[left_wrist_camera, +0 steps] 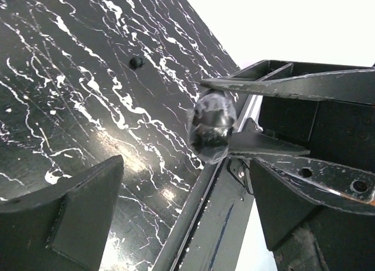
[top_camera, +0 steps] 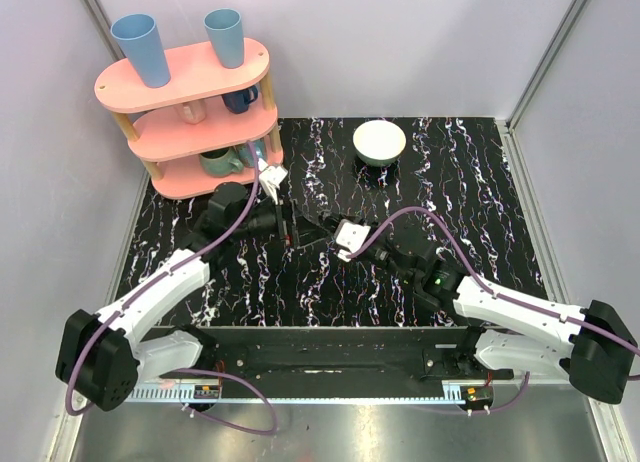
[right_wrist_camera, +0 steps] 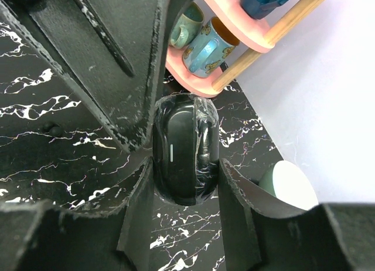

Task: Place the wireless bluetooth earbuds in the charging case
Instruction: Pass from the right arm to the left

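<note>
My right gripper (right_wrist_camera: 186,170) is shut on the charging case (right_wrist_camera: 184,148), which here is a glossy black rounded shell with a short white line on its face. In the left wrist view the same case (left_wrist_camera: 211,124) sits between the right gripper's two fingertips (left_wrist_camera: 258,143), just above the table. My left gripper (left_wrist_camera: 184,186) stands wide open right beside it, with nothing between its fingers. From above, both grippers meet near the table's middle, the left (top_camera: 287,227) facing the right (top_camera: 318,228). A tiny dark rounded piece (left_wrist_camera: 136,62) lies on the table; I cannot tell whether it is an earbud.
A pink three-tier shelf (top_camera: 190,92) with blue cups and mugs (right_wrist_camera: 199,45) stands at the back left. At the back centre is a white bowl (top_camera: 379,142), also in the right wrist view (right_wrist_camera: 287,189). A metal rail (left_wrist_camera: 205,224) borders the black marbled table (top_camera: 470,182).
</note>
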{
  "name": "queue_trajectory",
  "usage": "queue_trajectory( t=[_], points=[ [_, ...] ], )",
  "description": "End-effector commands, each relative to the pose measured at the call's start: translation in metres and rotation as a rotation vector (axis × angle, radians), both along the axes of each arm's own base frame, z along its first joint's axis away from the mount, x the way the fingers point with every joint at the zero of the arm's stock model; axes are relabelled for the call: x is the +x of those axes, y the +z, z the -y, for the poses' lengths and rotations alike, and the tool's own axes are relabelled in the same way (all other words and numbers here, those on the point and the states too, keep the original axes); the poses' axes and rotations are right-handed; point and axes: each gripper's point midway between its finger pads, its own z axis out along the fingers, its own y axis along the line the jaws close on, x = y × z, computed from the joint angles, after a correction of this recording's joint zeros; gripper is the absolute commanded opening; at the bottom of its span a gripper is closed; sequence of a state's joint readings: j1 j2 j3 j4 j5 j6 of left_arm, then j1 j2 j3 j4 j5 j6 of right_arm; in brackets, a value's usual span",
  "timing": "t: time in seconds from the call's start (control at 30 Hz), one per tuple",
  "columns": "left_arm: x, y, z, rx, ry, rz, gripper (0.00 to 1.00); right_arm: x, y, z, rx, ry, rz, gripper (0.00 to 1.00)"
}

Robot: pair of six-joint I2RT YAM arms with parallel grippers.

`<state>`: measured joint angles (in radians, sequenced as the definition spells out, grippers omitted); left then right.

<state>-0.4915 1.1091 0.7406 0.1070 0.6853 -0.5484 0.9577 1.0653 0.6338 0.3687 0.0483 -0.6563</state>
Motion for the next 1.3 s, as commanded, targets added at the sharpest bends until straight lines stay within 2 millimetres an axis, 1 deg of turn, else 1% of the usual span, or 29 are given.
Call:
queue_trajectory(
  t=[0.0, 0.07, 0.17, 0.2, 0.3, 0.33, 0.43, 0.57, 0.77, 1.0, 1.07, 1.17, 1.27],
  points=[
    [0.008, 0.046, 0.015, -0.094, -0.018, 0.132, 0.92, -0.007, 0.015, -0.005, 0.043, 0.037, 0.021, 0.02],
    [0.005, 0.048, 0.019, -0.109, -0.035, 0.136, 0.91, -0.009, 0.016, -0.005, 0.047, 0.043, 0.021, 0.02],
    [0.006, 0.047, 0.022, -0.111, -0.042, 0.130, 0.88, -0.010, 0.018, -0.005, 0.055, 0.049, 0.020, 0.02],
    [0.007, 0.046, 0.023, -0.110, -0.043, 0.125, 0.84, -0.011, 0.018, -0.006, 0.058, 0.053, 0.019, 0.02],
    [0.008, 0.045, 0.027, -0.112, -0.049, 0.124, 0.79, -0.013, 0.020, -0.005, 0.065, 0.058, 0.020, 0.02],
    [0.008, 0.045, 0.028, -0.112, -0.053, 0.122, 0.75, -0.013, 0.020, -0.004, 0.068, 0.055, 0.021, 0.01],
    [0.007, 0.043, 0.031, -0.110, -0.064, 0.121, 0.68, -0.014, 0.021, -0.004, 0.070, 0.056, 0.018, 0.02],
    [0.007, 0.047, 0.034, -0.126, -0.076, 0.130, 0.63, -0.014, 0.022, -0.004, 0.062, 0.056, 0.016, 0.01],
    [0.008, 0.047, 0.036, -0.129, -0.073, 0.133, 0.63, -0.016, 0.018, -0.008, 0.048, 0.082, 0.002, 0.01],
    [0.005, 0.044, 0.038, -0.125, -0.088, 0.126, 0.59, -0.016, 0.020, -0.008, 0.069, 0.079, -0.002, 0.01],
    [0.004, 0.043, 0.038, -0.124, -0.089, 0.121, 0.60, -0.015, 0.020, -0.008, 0.070, 0.073, 0.000, 0.01],
    [0.004, 0.042, 0.037, -0.122, -0.083, 0.119, 0.63, -0.013, 0.020, -0.008, 0.076, 0.065, 0.004, 0.01],
    [0.003, 0.040, 0.037, -0.117, -0.080, 0.119, 0.62, -0.013, 0.021, -0.008, 0.082, 0.064, 0.007, 0.01]
  ],
)
